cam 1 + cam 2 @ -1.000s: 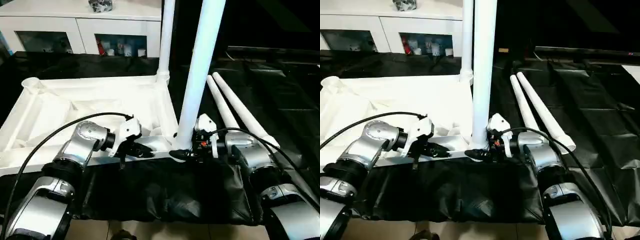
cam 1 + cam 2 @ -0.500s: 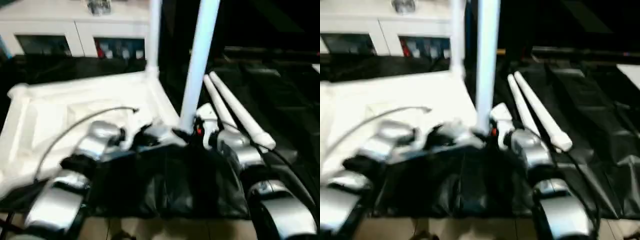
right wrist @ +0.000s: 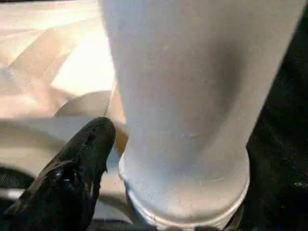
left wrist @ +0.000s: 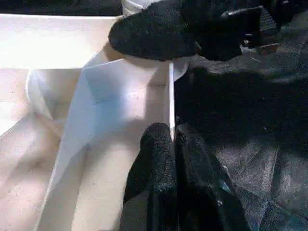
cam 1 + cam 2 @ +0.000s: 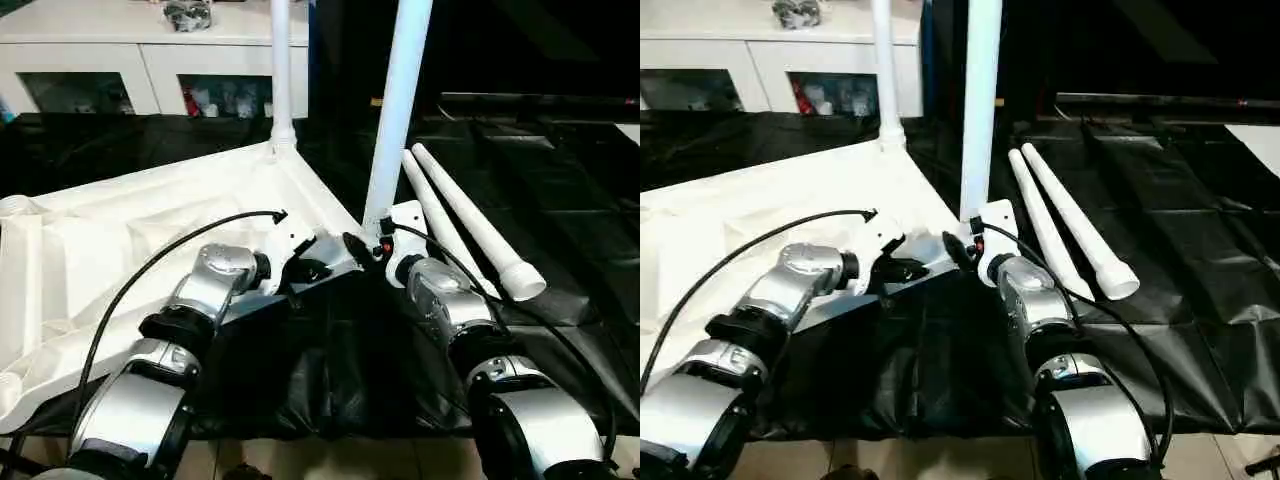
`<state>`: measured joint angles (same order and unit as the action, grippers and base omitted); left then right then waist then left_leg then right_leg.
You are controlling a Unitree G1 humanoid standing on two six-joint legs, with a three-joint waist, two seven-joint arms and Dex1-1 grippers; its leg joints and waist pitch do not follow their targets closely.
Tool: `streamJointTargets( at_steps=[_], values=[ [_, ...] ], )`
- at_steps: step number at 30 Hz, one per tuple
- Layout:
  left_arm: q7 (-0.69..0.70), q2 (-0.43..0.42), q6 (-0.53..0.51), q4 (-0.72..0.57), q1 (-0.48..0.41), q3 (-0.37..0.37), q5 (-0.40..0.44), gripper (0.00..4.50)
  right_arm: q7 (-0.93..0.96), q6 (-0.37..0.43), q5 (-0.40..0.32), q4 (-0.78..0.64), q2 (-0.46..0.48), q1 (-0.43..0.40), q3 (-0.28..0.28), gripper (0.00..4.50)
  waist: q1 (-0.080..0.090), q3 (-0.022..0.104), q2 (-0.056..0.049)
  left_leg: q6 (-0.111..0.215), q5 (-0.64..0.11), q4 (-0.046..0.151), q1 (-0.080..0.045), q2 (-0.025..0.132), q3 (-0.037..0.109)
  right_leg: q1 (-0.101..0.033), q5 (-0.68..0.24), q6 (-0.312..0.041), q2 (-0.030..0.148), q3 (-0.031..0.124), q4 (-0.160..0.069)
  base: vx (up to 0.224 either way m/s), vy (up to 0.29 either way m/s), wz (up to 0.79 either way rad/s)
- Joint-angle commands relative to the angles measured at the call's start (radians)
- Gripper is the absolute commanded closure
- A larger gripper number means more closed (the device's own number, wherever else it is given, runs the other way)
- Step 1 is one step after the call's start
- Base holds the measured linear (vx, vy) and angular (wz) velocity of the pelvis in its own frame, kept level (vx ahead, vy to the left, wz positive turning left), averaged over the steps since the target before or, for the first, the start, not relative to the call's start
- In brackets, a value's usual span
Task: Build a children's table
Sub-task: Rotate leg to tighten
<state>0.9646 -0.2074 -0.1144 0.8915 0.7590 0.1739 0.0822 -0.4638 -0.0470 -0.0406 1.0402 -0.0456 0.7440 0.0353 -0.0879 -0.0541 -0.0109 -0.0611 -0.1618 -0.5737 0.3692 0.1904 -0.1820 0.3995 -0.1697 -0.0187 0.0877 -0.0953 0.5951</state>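
From the left eye view, the children's table [image 5: 150, 225] lay upside down on black sheeting [image 5: 560, 200], ribbed underside up, with one leg [image 5: 281, 70] standing in the far corner socket and a second leg [image 5: 398, 110] upright in the near corner. Two more spare legs [image 5: 470, 225] lay side by side on the sheeting just beside that corner, and a white cabinet [image 5: 150, 60] stood behind. The left end effector [image 5: 318, 270] sat on the near rim of the table, the right end effector [image 5: 365, 248] at the base of the near leg. In the right eye view the layout read the same. In the left wrist view, the left end effector's fingers [image 4: 159, 159] were clenched on the thin edge of the rim. In the right wrist view, the near leg's base sat in its socket, with one black finger [image 3: 86, 144] beside it and apart from it; whether the right end effector was released or still closing could not be told. The risk, as a judgement: if the leg was not fully seated, it could tilt out once left unsupported, and any pull from the left end effector could drag the table and loosen both legs.
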Motion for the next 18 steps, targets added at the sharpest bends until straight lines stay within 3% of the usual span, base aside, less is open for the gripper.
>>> streamJointTargets(
  at_steps=[1, 2, 6, 7, 9, 14, 18],
  values=[
    [0.097, 0.018, 0.063, -0.055, 0.009, 0.038, -0.032, 4.5, -0.16, -0.015, 0.007, -0.017, 0.018, -0.01, -0.075, 0.41, -0.002, 0.067, -0.004, 0.021, -0.317, 0.07, -0.013, 0.043, 0.017, -0.045, -0.32, -0.193, 0.073, 0.053, -0.083, 0.0, 0.0, 0.0],
    [0.11, 0.012, 0.069, -0.058, 0.006, 0.04, -0.033, 4.5, -0.182, -0.018, 0.007, -0.019, 0.011, -0.012, -0.076, 0.41, -0.002, 0.067, -0.004, 0.021, -0.317, 0.07, -0.013, 0.043, 0.017, -0.045, -0.32, -0.193, 0.073, 0.053, -0.083, 0.0, 0.0, 0.0],
    [0.228, -0.037, 0.102, -0.085, -0.024, 0.05, -0.048, 4.5, -0.382, -0.025, 0.01, -0.068, -0.054, -0.041, -0.107, 0.41, -0.011, 0.074, -0.006, 0.063, -0.235, 0.062, -0.006, 0.049, 0.012, -0.054, -0.151, -0.244, 0.069, 0.051, -0.059, 0.0, 0.0, 0.0],
    [0.249, -0.047, 0.106, -0.09, -0.03, 0.053, -0.049, 4.5, -0.428, -0.023, 0.007, -0.081, -0.07, -0.049, -0.116, 0.41, -0.013, 0.075, -0.017, 0.066, -0.226, 0.06, -0.007, 0.049, 0.012, -0.053, -0.13, -0.25, 0.069, 0.051, -0.056, 0.0, 0.0, 0.0],
    [0.289, -0.069, 0.117, -0.095, -0.038, 0.059, -0.05, 4.5, -0.51, -0.018, 0.001, -0.103, -0.1, -0.061, -0.135, 0.41, -0.014, 0.076, -0.011, 0.081, -0.212, 0.058, -0.008, 0.049, 0.01, -0.054, -0.08, -0.273, 0.067, 0.05, -0.052, 0.0, 0.0, 0.0],
    [0.383, -0.114, 0.13, -0.104, -0.049, 0.064, -0.061, 4.5, -0.69, 0.01, -0.016, -0.152, -0.15, -0.082, -0.171, 0.85, -0.019, 0.07, -0.011, 0.07, -0.258, 0.062, -0.011, 0.051, 0.01, -0.053, -0.174, -0.264, 0.071, 0.052, -0.061, 0.0, 0.0, 0.0],
    [0.442, -0.14, 0.138, -0.111, -0.054, 0.069, -0.069, 4.5, -0.799, 0.019, -0.012, -0.189, -0.177, -0.098, -0.204, 1.13, -0.026, 0.068, -0.003, 0.051, -0.273, 0.065, -0.015, 0.053, 0.01, -0.049, -0.243, -0.246, 0.074, 0.054, -0.066, 0.0, 0.0, 0.0]
  ],
)
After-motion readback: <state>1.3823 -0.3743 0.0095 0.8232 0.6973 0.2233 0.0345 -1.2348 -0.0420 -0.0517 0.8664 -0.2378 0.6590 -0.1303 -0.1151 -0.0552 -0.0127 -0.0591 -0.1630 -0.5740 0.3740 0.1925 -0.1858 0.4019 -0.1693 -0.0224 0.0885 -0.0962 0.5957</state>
